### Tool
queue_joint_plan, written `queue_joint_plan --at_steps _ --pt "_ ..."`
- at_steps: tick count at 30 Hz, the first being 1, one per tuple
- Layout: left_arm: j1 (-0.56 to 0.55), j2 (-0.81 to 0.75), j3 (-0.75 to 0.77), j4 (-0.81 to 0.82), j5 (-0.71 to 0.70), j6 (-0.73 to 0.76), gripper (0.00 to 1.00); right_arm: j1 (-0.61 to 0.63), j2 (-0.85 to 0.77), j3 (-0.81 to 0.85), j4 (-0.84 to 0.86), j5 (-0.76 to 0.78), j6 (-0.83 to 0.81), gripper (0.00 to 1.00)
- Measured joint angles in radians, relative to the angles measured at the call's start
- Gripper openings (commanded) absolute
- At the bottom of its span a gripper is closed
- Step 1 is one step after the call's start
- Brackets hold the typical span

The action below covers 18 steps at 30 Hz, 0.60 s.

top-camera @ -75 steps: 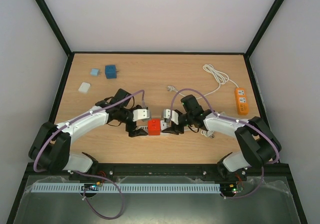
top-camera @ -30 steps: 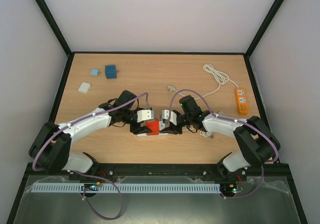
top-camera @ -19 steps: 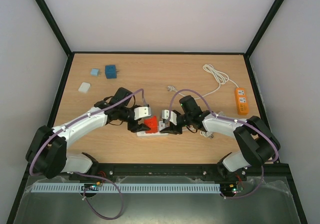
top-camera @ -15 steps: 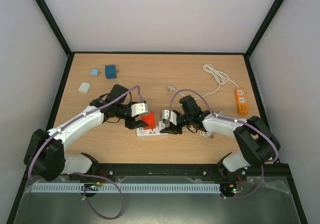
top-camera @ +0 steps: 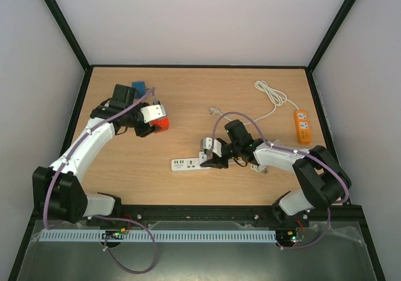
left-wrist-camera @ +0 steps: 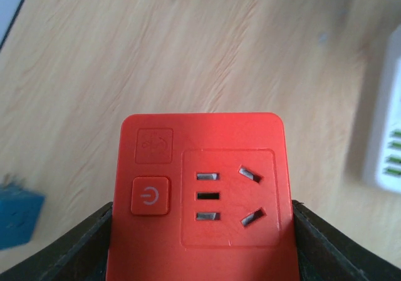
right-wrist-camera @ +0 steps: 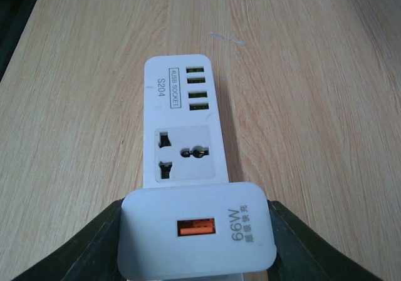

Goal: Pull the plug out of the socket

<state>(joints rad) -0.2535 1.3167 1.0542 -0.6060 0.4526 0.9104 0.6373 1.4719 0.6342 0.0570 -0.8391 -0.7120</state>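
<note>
Red plug (top-camera: 161, 125) is off the socket and is held above the table (top-camera: 207, 93) in the left pincer (top-camera: 155, 122), at the far left part of the table and well apart from the white socket strip (top-camera: 187, 164). In the left wrist view the two dark fingers (left-wrist-camera: 78, 246) press on both sides of the red plug (left-wrist-camera: 200, 199), so this pincer is clamped on it; the face of the plug shows a power button and a group of slots. A blue cube (top-camera: 139, 86) lies just beside the left arm, and its corner appears also in the left wrist view (left-wrist-camera: 15, 218). The white socket strip lies flat near the middle of the table, with its green USB ports at the left end. The right pincer (top-camera: 210, 161) is at the right end of the strip. In the right wrist view its fingers (right-wrist-camera: 94, 250) touch both sides of a white charger (right-wrist-camera: 199, 237) with an orange port, which sits at the near end of the strip (right-wrist-camera: 182, 124); this pincer is closed on the charger. One empty socket is visible between the charger and the USB ports. An orange socket strip (top-camera: 303, 126) with a white cable (top-camera: 269, 96) lies at the right edge of the table, well apart from both pincers.
</note>
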Motion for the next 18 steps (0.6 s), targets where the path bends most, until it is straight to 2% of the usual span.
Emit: queue_joint_plan --at_steps 11,18 --pt "0.025 0.118 0.074 -0.006 -0.373 0.167 0.34 0.000 0.000 0.000 0.000 0.000 0.003 0.43" --pt "0.025 0.219 0.088 0.048 -0.597 0.259 0.34 0.000 0.000 0.000 0.000 0.001 0.006 0.43"
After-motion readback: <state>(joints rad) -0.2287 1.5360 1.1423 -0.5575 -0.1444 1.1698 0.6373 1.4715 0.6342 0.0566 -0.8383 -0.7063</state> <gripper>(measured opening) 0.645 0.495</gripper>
